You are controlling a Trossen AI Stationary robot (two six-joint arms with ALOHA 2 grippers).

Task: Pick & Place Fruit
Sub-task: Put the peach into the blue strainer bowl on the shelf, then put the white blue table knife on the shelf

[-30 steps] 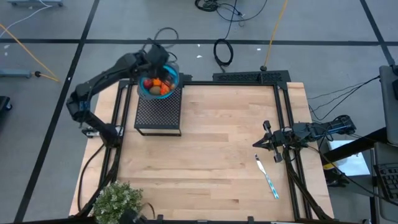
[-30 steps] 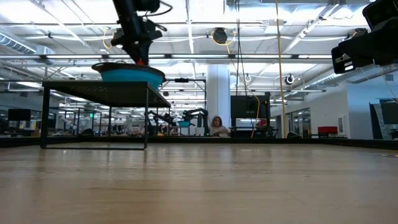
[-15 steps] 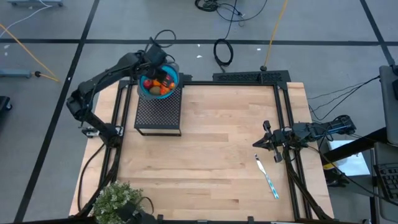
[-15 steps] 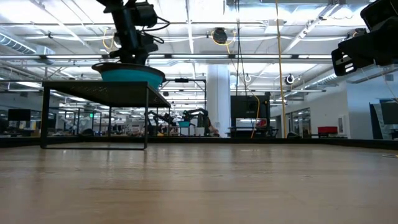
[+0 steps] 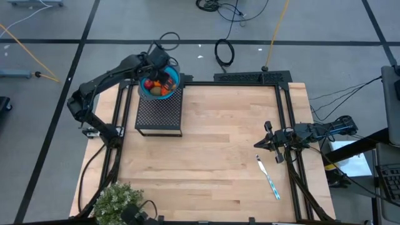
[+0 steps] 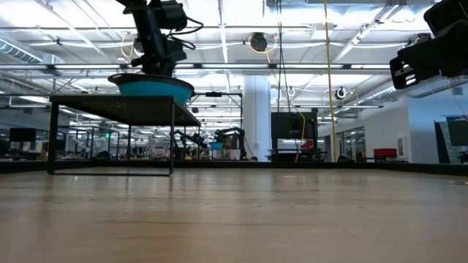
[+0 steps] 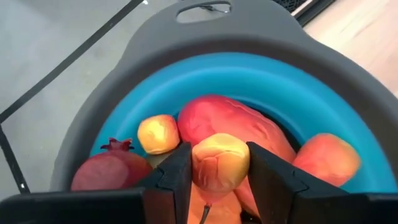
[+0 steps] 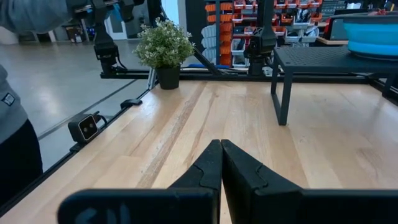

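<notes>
A blue bowl (image 5: pixel 145 92) with a grey rim (image 7: pixel 249 25) stands on a black mesh stand (image 5: pixel 159 114) at the table's far left. It holds a red-orange oblong fruit (image 7: pixel 239 124), a small yellow-orange ball (image 7: pixel 157 133), a dark red fruit (image 7: pixel 107 173) and a red-orange round fruit (image 7: pixel 327 155). My left gripper (image 7: pixel 217 152) reaches into the bowl, shut on a yellow-orange fruit (image 7: pixel 219 167). My right gripper (image 5: pixel 259 145) waits shut near the table's right edge, on nothing. My left gripper pinches the yellow-orange fruit by its two opposite sides (image 7: pixel 200 167) between its two fingers (image 7: pixel 177 171). The fingers slant down into the bowl from above. The fruit sits just over the other fruit; whether it rests on them I cannot tell.
A slim white and blue utensil (image 5: pixel 269 178) lies on the table near my right gripper. A bushy green plant (image 5: pixel 119 200) stands at the near left corner. Black rails (image 5: pixel 284 119) frame the wooden tabletop, whose middle is bare wood.
My left gripper has sunk a little into the bowl with the yellow-orange fruit still between its fingers; in the low view its tip has dropped behind the bowl's rim. It has also rolled slightly.
</notes>
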